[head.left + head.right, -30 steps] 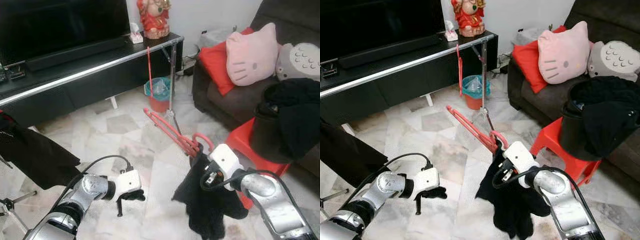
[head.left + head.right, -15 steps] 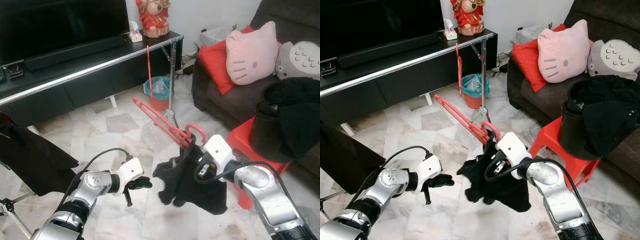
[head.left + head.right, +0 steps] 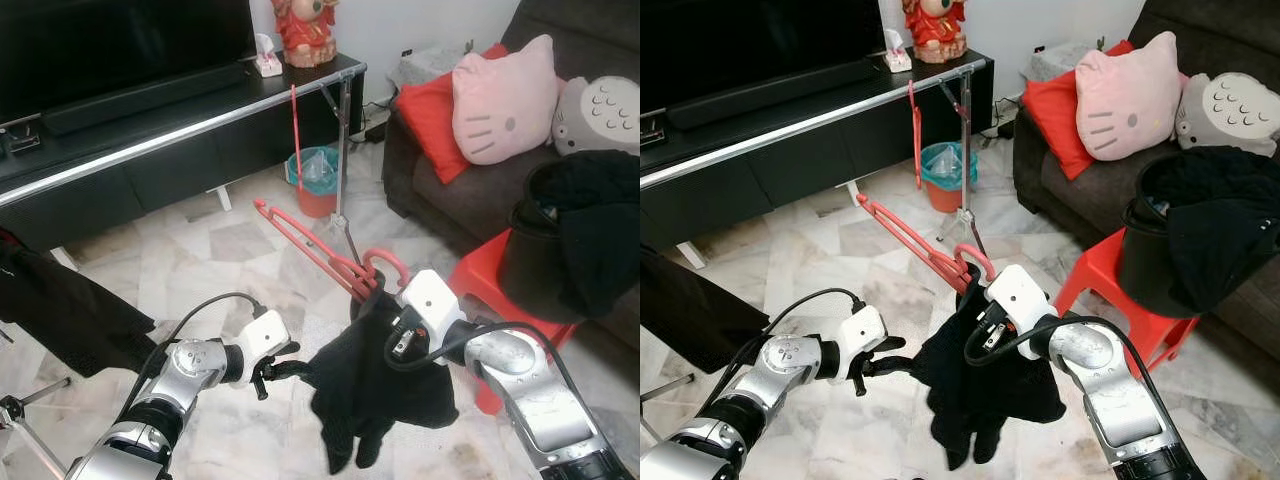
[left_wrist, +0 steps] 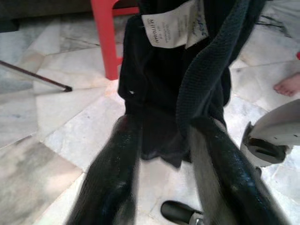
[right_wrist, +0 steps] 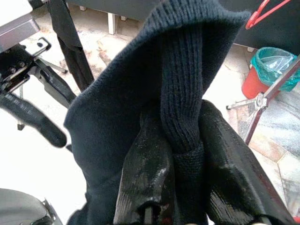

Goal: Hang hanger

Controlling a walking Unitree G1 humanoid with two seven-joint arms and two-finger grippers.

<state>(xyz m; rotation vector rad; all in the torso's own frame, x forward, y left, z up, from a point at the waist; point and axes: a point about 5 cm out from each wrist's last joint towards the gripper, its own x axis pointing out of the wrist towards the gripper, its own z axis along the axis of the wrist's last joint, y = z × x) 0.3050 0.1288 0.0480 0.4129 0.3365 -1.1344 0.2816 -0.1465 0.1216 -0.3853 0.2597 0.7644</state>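
A red hanger (image 3: pixel 305 240) slants up to the left from a black knitted garment (image 3: pixel 375 390) that hangs over the marble floor. My right gripper (image 3: pixel 385 312) is at the hanger's hook end, shut on a thick fold of the garment (image 5: pixel 180 93), which hides its fingertips in the eye views. My left gripper (image 3: pixel 272 372) is at the garment's left edge, open. In the left wrist view its fingers (image 4: pixel 117 154) stand on either side of the garment's hem (image 4: pixel 159 126). A silver rack rail (image 3: pixel 170 145) runs in front of the TV console, with a second red hanger (image 3: pixel 296 130) on it.
Another black garment (image 3: pixel 60 310) hangs at the left above a rack foot (image 3: pixel 12 408). A red stool (image 3: pixel 490 285) carries a black bucket (image 3: pixel 535 265) of dark clothes beside the sofa (image 3: pixel 470 195). A bin (image 3: pixel 318 185) stands by the rack's post (image 3: pixel 343 150). A person's bare foot (image 4: pixel 288 84) is nearby.
The garment, spread out to the left half a second ago, still reaches out that way. My left gripper has moved right to its edge. The hanger has shifted slightly left.
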